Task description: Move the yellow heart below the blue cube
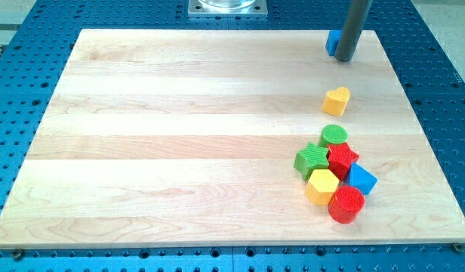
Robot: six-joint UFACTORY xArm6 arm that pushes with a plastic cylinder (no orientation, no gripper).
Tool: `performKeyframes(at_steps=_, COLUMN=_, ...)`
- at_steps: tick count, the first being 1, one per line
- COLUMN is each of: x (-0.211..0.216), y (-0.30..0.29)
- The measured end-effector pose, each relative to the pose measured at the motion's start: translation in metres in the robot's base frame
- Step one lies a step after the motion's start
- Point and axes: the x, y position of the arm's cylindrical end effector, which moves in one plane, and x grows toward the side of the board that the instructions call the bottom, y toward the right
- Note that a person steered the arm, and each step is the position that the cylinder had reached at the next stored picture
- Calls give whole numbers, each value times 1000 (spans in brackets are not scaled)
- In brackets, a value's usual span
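Note:
A yellow heart (337, 100) lies on the wooden board (180, 136) toward the view's right. A blue cube (333, 42) sits near the board's top edge, mostly hidden behind my rod. My tip (343, 58) rests at the cube's right side, above the heart and apart from it.
A cluster sits at the lower right: a green cylinder (334, 135), a green star (312, 159), a red star (342, 159), a yellow hexagon (321, 186), a blue triangular block (361, 180) and a red cylinder (346, 205). A metal base (227, 7) is at the top.

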Motion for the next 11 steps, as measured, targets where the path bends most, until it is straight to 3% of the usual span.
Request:
performKeyframes(at_steps=1, x=98, y=9)
performKeyframes(at_steps=2, x=159, y=-7)
performKeyframes(at_steps=3, x=112, y=-63)
performKeyframes(at_steps=5, x=101, y=-135)
performKeyframes(at_steps=6, x=69, y=-109)
performKeyframes(at_steps=7, x=72, y=-73)
performKeyframes(at_steps=8, x=96, y=-75)
performKeyframes(at_steps=10, x=40, y=-12)
performKeyframes(at_steps=11, x=59, y=-7)
